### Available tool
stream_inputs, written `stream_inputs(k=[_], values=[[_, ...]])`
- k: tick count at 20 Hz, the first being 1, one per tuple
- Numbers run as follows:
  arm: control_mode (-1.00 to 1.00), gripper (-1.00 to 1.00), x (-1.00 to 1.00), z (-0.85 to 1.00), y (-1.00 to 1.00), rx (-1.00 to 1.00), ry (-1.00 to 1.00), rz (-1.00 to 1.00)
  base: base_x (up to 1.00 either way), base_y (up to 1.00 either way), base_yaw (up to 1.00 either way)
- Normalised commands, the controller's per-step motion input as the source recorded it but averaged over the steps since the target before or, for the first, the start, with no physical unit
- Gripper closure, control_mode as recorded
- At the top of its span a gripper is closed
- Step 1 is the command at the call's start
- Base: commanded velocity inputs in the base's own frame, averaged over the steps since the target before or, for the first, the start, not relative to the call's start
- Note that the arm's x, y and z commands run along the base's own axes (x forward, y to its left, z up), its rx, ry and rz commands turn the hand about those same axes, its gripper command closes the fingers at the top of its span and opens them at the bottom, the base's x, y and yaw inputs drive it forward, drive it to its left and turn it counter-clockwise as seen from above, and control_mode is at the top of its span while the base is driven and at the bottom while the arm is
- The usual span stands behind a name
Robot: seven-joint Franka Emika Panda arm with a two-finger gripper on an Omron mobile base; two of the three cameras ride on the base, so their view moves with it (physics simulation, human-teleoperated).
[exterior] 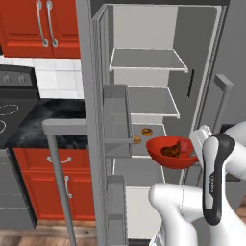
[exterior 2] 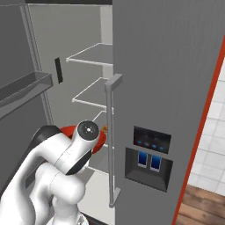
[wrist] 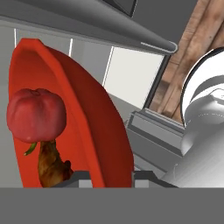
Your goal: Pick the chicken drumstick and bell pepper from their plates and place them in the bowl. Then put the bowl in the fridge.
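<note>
I have the bowl (exterior: 171,152) pinched by its rim, the gripper (wrist: 111,177) clamped wide across the thick wall, just in front of the open fridge (exterior: 144,91) at middle-shelf height. The bell pepper (wrist: 36,114) and chicken drumstick (wrist: 51,164) lie loose inside. I judge it rigid, glossy and slippery, load off-centre; a rim hold may let it tip.

Kitchen: open fridge (exterior: 144,72), red cabinets (exterior: 38,24), stove (exterior: 14,110).

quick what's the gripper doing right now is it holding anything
Gripper: fingers clamped on the rim of the bowl, which carries the bell pepper and chicken drumstick.
</note>
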Motion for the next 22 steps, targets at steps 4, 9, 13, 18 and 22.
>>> stream_inputs(k=[4, 9, 13, 18, 22], values=[[1.00, 1.00, 0.00, 0.00, 0.00, 0.00, 0.00, 0.00, 0.00, 0.00, 0.00], [1.00, 1.00, 0.00, 0.00, 0.00, 0.00, 0.00, 0.00, 0.00, 0.00, 0.00], [-1.00, 1.00, 0.00, 0.00, 0.00, 0.00, 0.00, 0.00, 0.00, 0.00, 0.00], [-1.00, 1.00, 0.00, 0.00, 0.00, 0.00, 0.00, 0.00, 0.00, 0.00, 0.00], [-1.00, 1.00, 0.00, 0.00, 0.00, 0.00, 0.00, 0.00, 0.00, 0.00, 0.00]])
